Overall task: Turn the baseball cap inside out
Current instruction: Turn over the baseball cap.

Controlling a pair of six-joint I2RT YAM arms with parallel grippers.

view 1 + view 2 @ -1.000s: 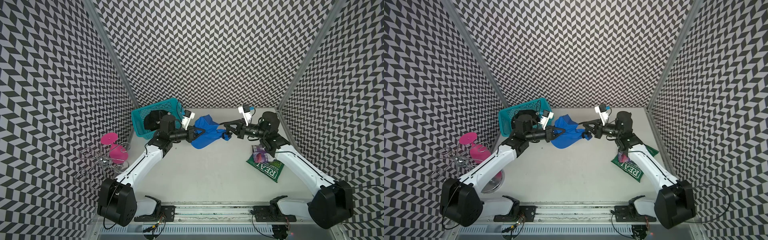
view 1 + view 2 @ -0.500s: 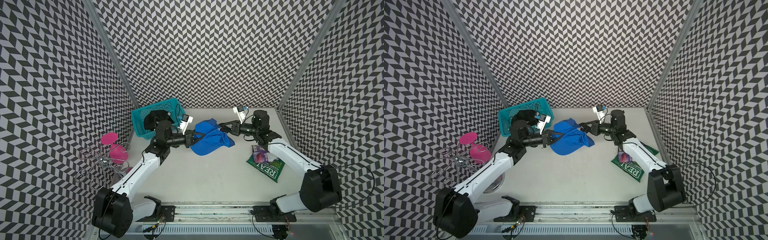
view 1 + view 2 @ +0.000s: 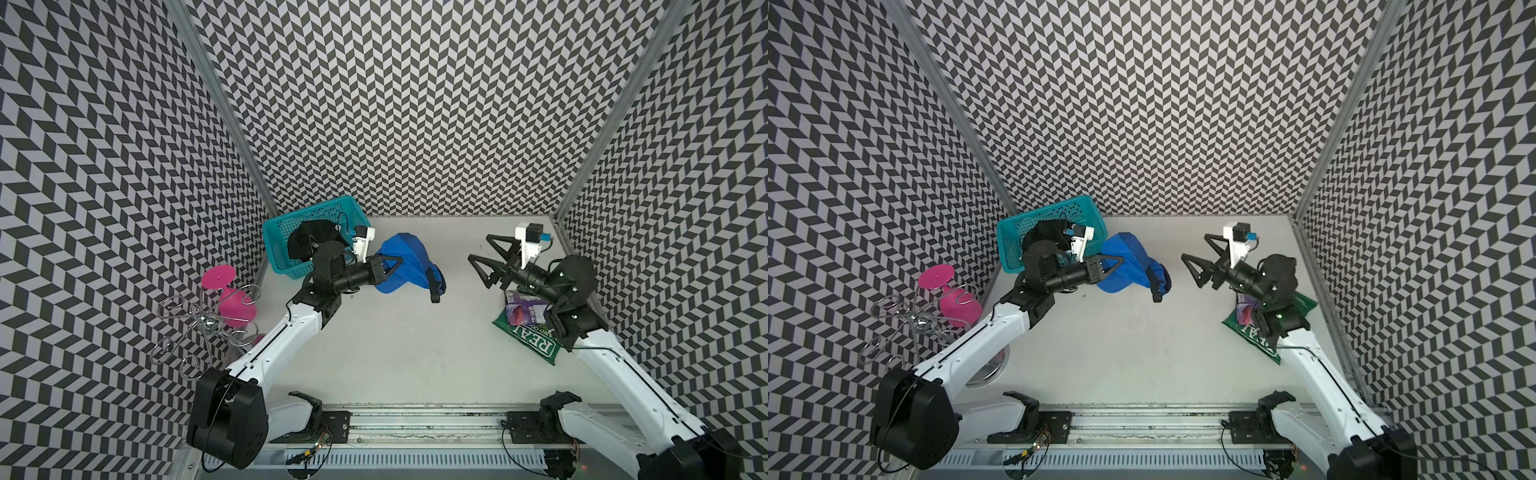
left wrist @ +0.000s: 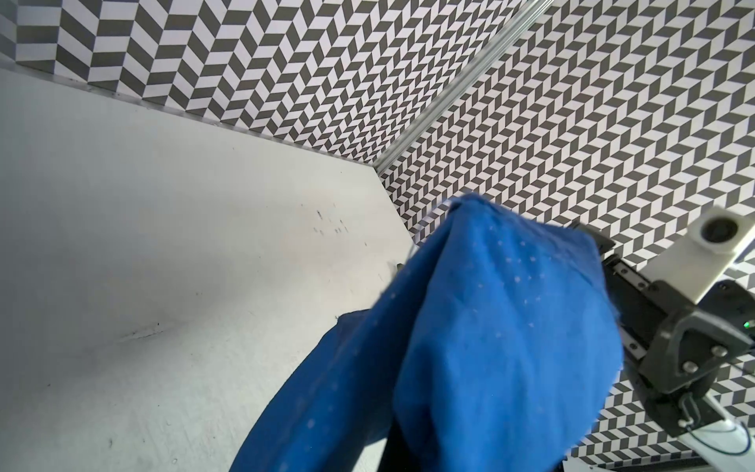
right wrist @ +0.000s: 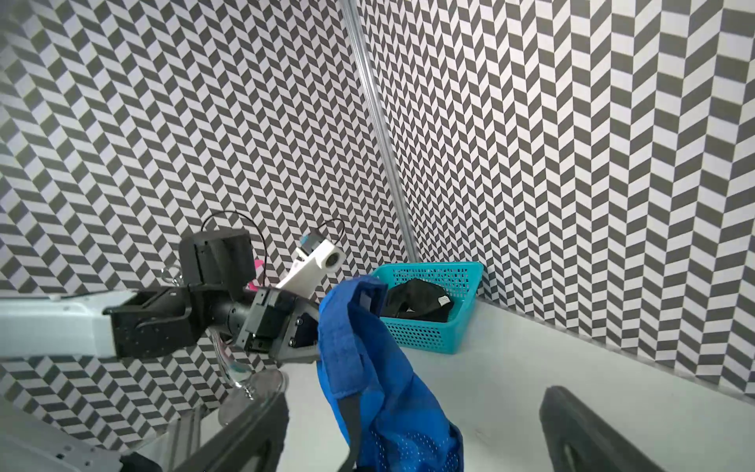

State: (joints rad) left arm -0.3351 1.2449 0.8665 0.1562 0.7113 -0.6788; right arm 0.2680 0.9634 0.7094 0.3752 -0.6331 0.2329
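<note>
left gripper [image 3: 397, 266] is closed tight on the blue baseball cap [image 3: 411, 253], with its jaws pressed together on a fold of the fabric. the cap hangs from this grip just beside the teal basket [image 3: 307, 210], on the side of the basket that faces the middle of the table [image 3: 415, 353]. the cap's crown is bunched up near the basket and its dark strap end [image 3: 434, 291] hangs down on the side far from the basket. i cannot tell if the lowest part touches the table. in the left wrist view the blue cloth [image 4: 490, 347] covers the jaws, so they are not visible there. in the right wrist view the cap [image 5: 359, 359] hangs in front of the basket [image 5: 429, 267], and a mesh part is seen at its lower end.

right gripper [image 3: 480, 248] has its jaws spread wide apart and nothing is between them. it is well apart from the basket, past the cap, and it does not touch the cap.

a black fabric item [image 3: 307, 239] lies inside the basket. a green snack bag [image 3: 536, 336] with a purple packet [image 3: 523, 307] on it lies far from the basket, under the right arm. a pink goblet [image 3: 232, 299] and a wire rack [image 3: 199, 328] are near the basket, on the side opposite to the cap.
</note>
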